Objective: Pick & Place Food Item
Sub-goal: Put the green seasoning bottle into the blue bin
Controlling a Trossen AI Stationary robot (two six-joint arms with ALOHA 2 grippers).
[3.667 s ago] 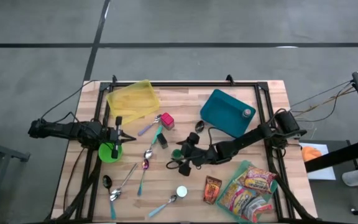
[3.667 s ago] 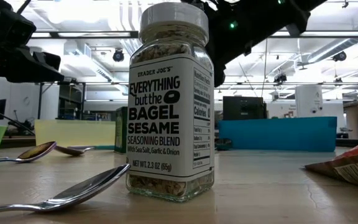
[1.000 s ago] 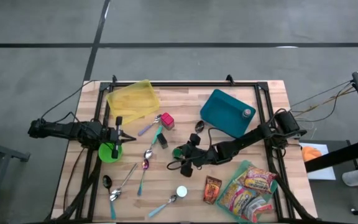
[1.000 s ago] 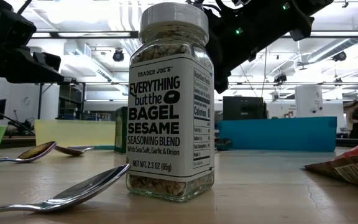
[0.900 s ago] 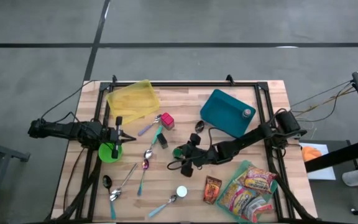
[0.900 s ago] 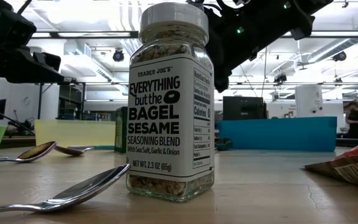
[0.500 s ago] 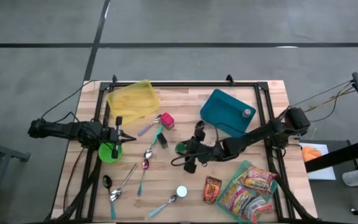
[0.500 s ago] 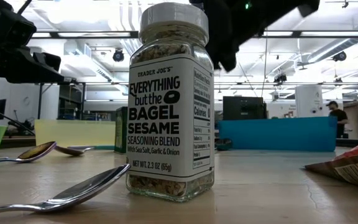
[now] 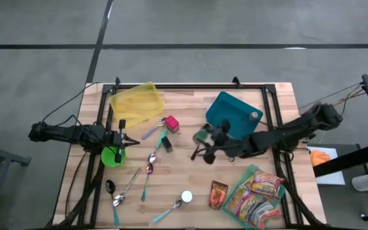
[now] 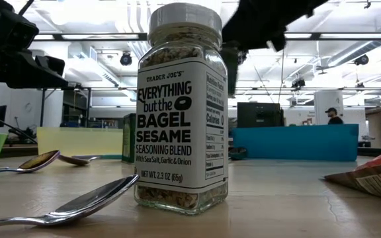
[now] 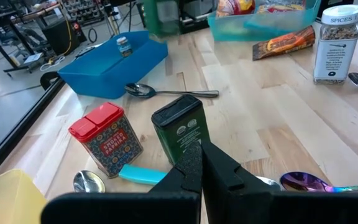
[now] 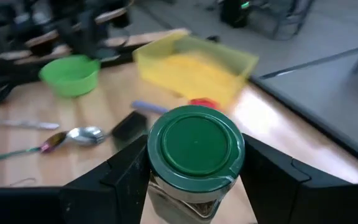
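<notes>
A glass jar with a green lid [image 12: 194,142] sits between the fingers of my right gripper [image 9: 204,142], which is shut on it above the table's middle, near the blue bin [image 9: 234,115]. In the low view the dark right arm [image 10: 263,23] shows, above the seasoning jar. My left gripper [image 9: 121,142] waits shut at the table's left, above the green bowl [image 9: 112,156]; its closed fingertips [image 11: 199,152] point at a dark green tin [image 11: 180,127]. My right gripper pinches the jar's glass shoulder just under the lid [image 12: 166,186] between its two fingers [image 12: 129,171], one on each side. The fingers come nearly level from the table's right side. The jar stands about upright, lid up, lifted clear of the table.
The blue bin holds a small jar [image 9: 254,116]. A yellow bin [image 9: 136,102] lies far left. A red tin [image 9: 172,122], the dark green tin [image 9: 167,143] and several spoons [image 9: 149,167] lie mid-table. A seasoning jar [image 9: 186,197] and snack packets [image 9: 254,191] lie near.
My right gripper has risen and gone toward the table's far right, toward the blue bin, tipping closer to level. The green-lidded jar has gone up with it, between the fingers and clear of the table. A person walks by in the room behind.
</notes>
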